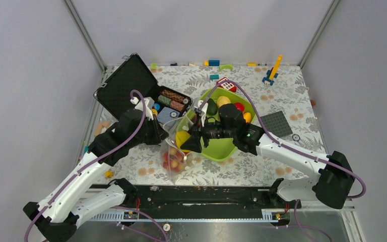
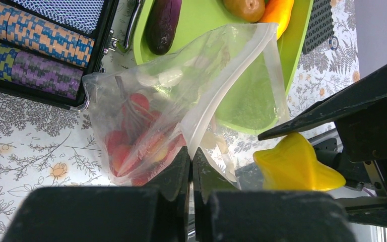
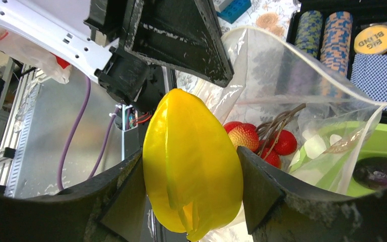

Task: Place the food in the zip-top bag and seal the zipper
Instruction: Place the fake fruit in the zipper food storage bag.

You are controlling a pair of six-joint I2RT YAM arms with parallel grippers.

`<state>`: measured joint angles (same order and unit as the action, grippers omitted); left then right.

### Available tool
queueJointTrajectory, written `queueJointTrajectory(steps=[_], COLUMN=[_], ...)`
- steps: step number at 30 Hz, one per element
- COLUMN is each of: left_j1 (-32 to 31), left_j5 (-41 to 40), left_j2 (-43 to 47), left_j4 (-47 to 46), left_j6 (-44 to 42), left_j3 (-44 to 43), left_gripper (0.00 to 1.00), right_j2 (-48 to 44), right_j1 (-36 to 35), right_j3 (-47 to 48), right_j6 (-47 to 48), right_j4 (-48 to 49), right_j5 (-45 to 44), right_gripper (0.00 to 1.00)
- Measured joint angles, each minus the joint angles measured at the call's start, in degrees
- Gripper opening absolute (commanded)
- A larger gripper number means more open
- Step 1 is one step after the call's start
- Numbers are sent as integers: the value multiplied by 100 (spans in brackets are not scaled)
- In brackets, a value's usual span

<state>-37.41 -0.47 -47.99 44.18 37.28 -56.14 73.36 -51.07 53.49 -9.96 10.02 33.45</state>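
Observation:
My left gripper (image 2: 191, 154) is shut on the whitish zipper (image 2: 221, 96) edge of the clear zip-top bag (image 2: 146, 116) and holds its mouth up. Red lychees (image 3: 244, 136) lie inside the bag. My right gripper (image 3: 191, 176) is shut on a yellow star-shaped toy fruit (image 3: 191, 156), held right at the bag's mouth beside the left fingers (image 3: 181, 35). From above, the bag (image 1: 174, 156) lies between both grippers in front of the lime-green tray (image 1: 221, 148). More food sits in that tray: a purple eggplant (image 2: 162, 22), a brown potato (image 2: 247, 7) and an orange mango (image 2: 279, 12).
An open black case (image 1: 126, 85) with striped poker chips (image 2: 35, 55) and cards stands left of the tray. A dark grey baseplate (image 1: 277, 123) lies to the tray's right. Small building blocks (image 1: 272, 73) are scattered along the back wall.

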Motion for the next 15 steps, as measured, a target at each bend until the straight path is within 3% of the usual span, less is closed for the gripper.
queueJointTrajectory(steps=[6, 12, 15], left_j1=[0, 0, 0], left_j5=[4, 22, 20], left_j2=[0, 0, 17], left_j4=[0, 0, -4], left_j6=[-37, -81, -83], left_j3=[0, 0, 2], left_gripper=[0, 0, 0], right_j2=[118, 155, 160], right_j1=[-94, -155, -162], right_j3=[90, 197, 201], right_j6=[50, 101, 120], right_j4=[-221, -358, -382], right_j5=[-188, -299, -299], right_gripper=[64, 67, 80])
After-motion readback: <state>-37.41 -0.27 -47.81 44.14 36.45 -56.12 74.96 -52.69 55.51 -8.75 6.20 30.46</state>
